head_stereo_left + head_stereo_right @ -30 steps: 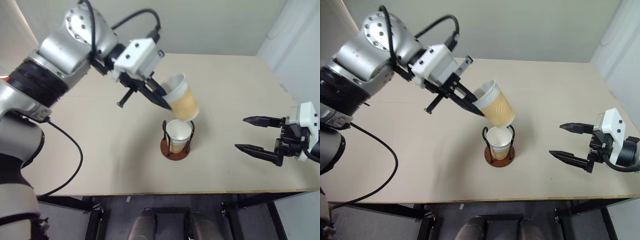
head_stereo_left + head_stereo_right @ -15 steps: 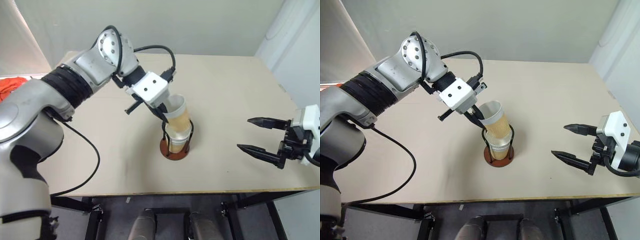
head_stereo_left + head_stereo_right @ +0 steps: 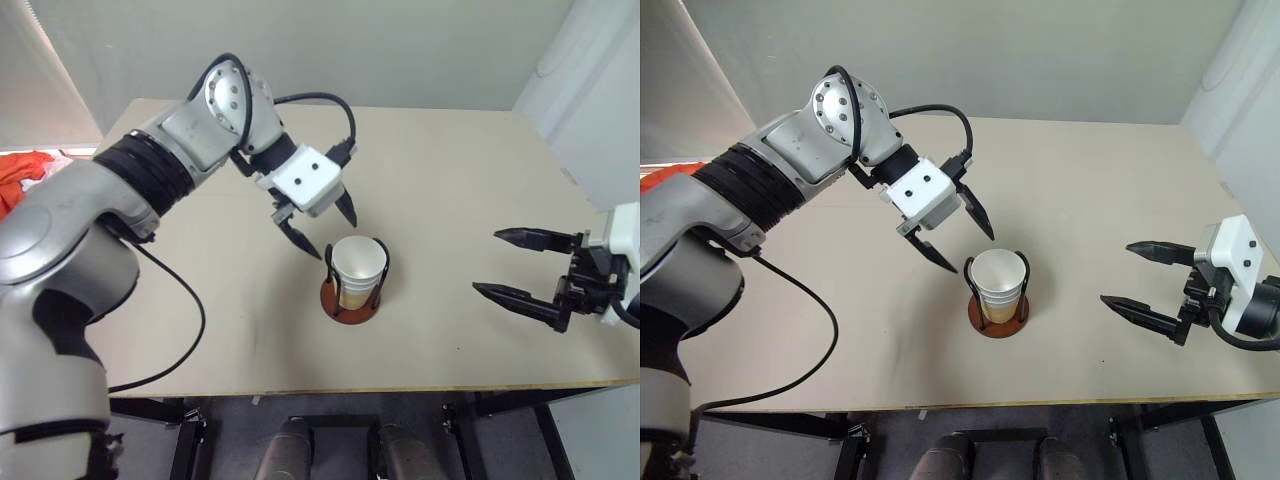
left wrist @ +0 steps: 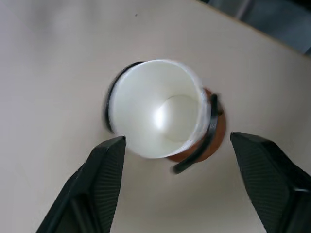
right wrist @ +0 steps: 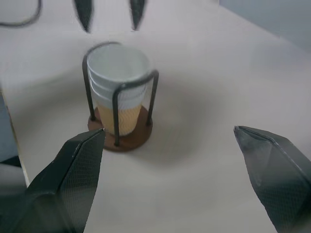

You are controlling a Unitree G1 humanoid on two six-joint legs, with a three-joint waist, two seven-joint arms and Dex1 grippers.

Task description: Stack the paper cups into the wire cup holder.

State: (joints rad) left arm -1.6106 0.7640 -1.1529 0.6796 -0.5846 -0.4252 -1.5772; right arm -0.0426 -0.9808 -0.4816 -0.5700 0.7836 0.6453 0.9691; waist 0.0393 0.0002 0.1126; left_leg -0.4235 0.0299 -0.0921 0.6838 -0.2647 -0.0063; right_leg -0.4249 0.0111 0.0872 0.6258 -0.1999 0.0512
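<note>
The paper cups stand nested, one inside the other, in the wire cup holder, which rests near the middle of the table. In the right wrist view 3 white rims are seen one above the other, with the tan ribbed side below them between the black wire loops. The round reddish-brown base lies flat on the table.

The left gripper hangs just above and behind the cups, toward the robot's left, pointing down at them. Its 2 black fingers are spread wide and hold nothing. In the left wrist view the open mouth of the top cup lies between the 2 fingers, but they are not touching it.

The right gripper is well apart from the holder, at the robot's right side near the table edge. Its jaws are also wide apart and empty, and it points roughly toward the holder.
</note>
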